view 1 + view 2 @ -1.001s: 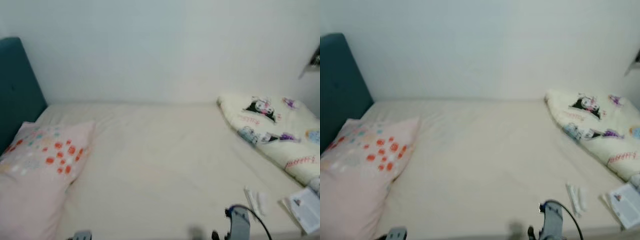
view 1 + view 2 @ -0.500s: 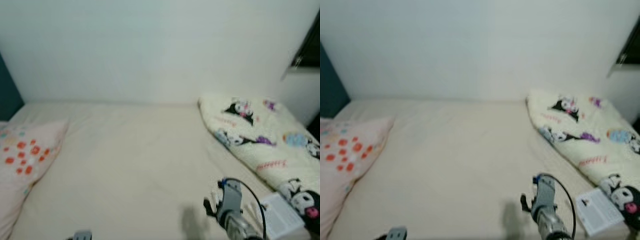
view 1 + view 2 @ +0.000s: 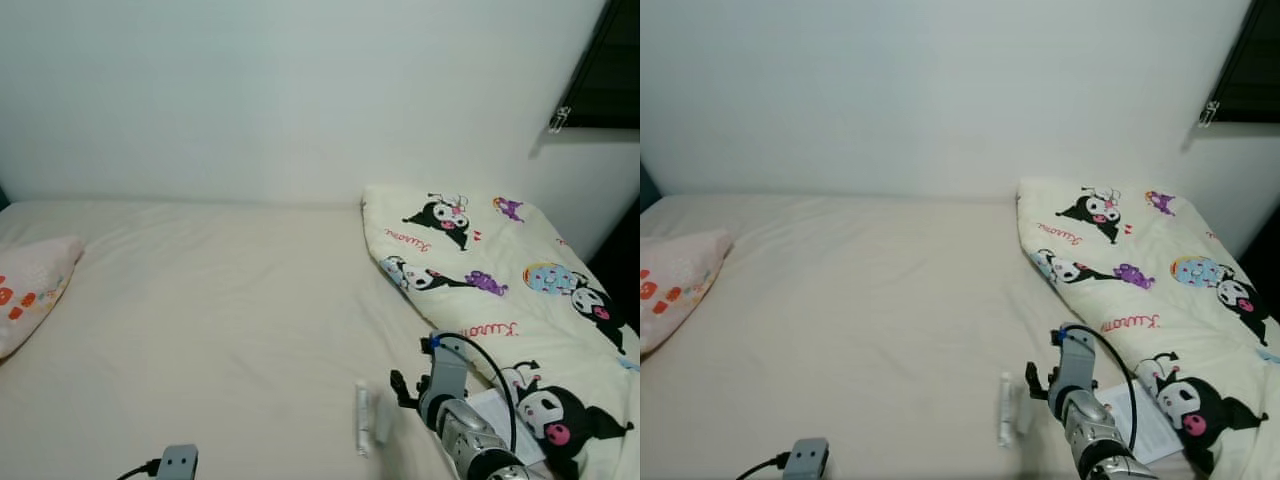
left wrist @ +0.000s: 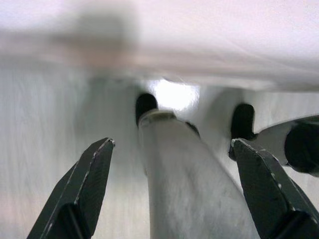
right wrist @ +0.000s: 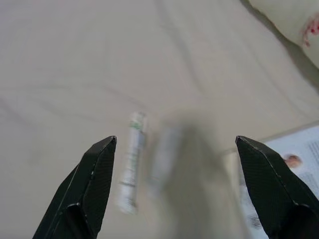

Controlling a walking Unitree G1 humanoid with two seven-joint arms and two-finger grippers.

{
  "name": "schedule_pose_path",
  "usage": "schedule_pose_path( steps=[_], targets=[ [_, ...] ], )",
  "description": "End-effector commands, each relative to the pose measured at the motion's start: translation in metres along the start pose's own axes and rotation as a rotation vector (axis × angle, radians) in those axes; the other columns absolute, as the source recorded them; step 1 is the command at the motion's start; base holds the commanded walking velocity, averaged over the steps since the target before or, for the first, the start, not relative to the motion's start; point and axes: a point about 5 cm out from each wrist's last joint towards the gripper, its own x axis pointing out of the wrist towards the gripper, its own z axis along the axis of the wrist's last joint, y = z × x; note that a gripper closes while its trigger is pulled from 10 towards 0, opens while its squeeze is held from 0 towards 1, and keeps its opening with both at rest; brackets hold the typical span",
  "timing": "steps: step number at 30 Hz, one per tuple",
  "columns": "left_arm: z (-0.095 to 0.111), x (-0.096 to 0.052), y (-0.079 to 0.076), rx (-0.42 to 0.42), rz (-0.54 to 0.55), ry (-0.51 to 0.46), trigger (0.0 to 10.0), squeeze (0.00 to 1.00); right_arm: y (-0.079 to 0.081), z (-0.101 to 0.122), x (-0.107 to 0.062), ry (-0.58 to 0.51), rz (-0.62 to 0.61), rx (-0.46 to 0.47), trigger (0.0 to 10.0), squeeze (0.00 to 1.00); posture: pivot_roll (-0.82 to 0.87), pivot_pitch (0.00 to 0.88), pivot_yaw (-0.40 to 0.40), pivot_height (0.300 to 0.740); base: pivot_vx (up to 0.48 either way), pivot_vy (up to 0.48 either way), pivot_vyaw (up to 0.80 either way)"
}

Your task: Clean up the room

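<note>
Bed: cream sheet, spread across the scene up to a white wall.
Tubes: two small white ones, side by side on the sheet, near edge, right of centre; also in the right wrist view, blurred.
Leaflet: flat on the bed, just right of the tubes, partly under the right arm.
Blanket: cartoon print, heaped along the right side of the bed.
Pillow: pink with red dots, far left.
Right gripper: raised over the near right of the bed, just above the tubes; jaws wide, holding nothing.
Left gripper: low by the bed's near edge; jaws wide, empty, a blurred pale post between them.
Window: dark, top right.
</note>
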Motion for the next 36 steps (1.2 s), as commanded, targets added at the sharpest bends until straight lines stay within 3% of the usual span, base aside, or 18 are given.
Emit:
schedule_pose_path(
  steps=[1, 13, 24, 25, 26, 27, 28, 29, 30, 32, 36],
  targets=[
    [0.003, 0.001, -0.004, 0.003, 0.005, 0.006, 10.0, 0.00, 0.005, 0.003, 0.001, -0.008, 0.029, -0.023, 10.0, 0.00, -0.08, 0.000, -0.036, 0.740, 0.000, 0.000, 0.00],
    [0.031, 0.006, -0.030, 0.043, 0.049, -0.043, 10.0, 0.00, 0.025, 0.020, 0.007, -0.022, 0.159, -0.034, 10.0, 0.00, -0.08, 0.000, -0.034, 0.710, 0.000, 0.000, 0.00],
    [0.069, 0.005, -0.025, -0.018, 0.155, -0.192, 10.0, 0.00, 0.027, 0.019, 0.008, 0.020, 0.146, -0.103, 10.0, 0.00, -0.07, 0.000, -0.047, 0.670, 0.000, 0.000, 0.00],
    [0.071, 0.004, -0.013, -0.017, 0.170, -0.215, 10.0, 0.00, 0.027, 0.020, 0.008, 0.016, 0.139, -0.098, 10.0, 0.00, -0.07, 0.000, -0.049, 0.665, 0.000, 0.000, 0.00],
    [0.066, 0.000, 0.013, -0.030, 0.191, -0.230, 10.0, 0.00, 0.027, 0.022, 0.009, 0.007, 0.138, -0.090, 10.0, 0.00, -0.07, 0.000, -0.050, 0.660, 0.000, 0.000, 0.00],
    [0.066, 0.000, 0.013, -0.030, 0.191, -0.230, 10.0, 0.00, 0.027, 0.022, 0.009, 0.007, 0.138, -0.090, 10.0, 0.00, -0.07, 0.000, -0.050, 0.660, 0.000, 0.000, 0.00],
    [0.062, -0.003, 0.032, -0.035, 0.208, -0.239, 10.0, 0.00, 0.027, 0.023, 0.009, 0.000, 0.138, -0.085, 10.0, 0.00, -0.07, 0.000, -0.050, 0.655, 0.000, 0.000, 0.00],
    [0.062, -0.003, 0.032, -0.035, 0.208, -0.239, 10.0, 0.00, 0.027, 0.023, 0.009, 0.000, 0.138, -0.085, 10.0, 0.00, -0.07, 0.000, -0.050, 0.655, 0.000, 0.000, 0.00],
    [0.060, -0.008, 0.049, -0.042, 0.222, -0.260, 10.0, 0.00, 0.027, 0.026, 0.009, -0.012, 0.142, -0.071, 10.0, 0.00, -0.06, 0.000, -0.050, 0.650, 0.000, 0.000, 0.00],
    [0.065, -0.010, 0.057, -0.045, 0.228, -0.287, 10.0, 0.00, 0.028, 0.028, 0.009, -0.021, 0.148, -0.067, 10.0, 0.00, -0.06, 0.000, -0.049, 0.645, 0.000, 0.000, 0.00],
    [0.082, -0.011, 0.054, -0.023, 0.223, -0.342, 10.0, 0.00, 0.029, 0.033, 0.010, -0.038, 0.150, -0.063, 10.0, 0.00, -0.06, 0.000, -0.049, 0.635, 0.000, 0.000, 0.00]
  ],
)
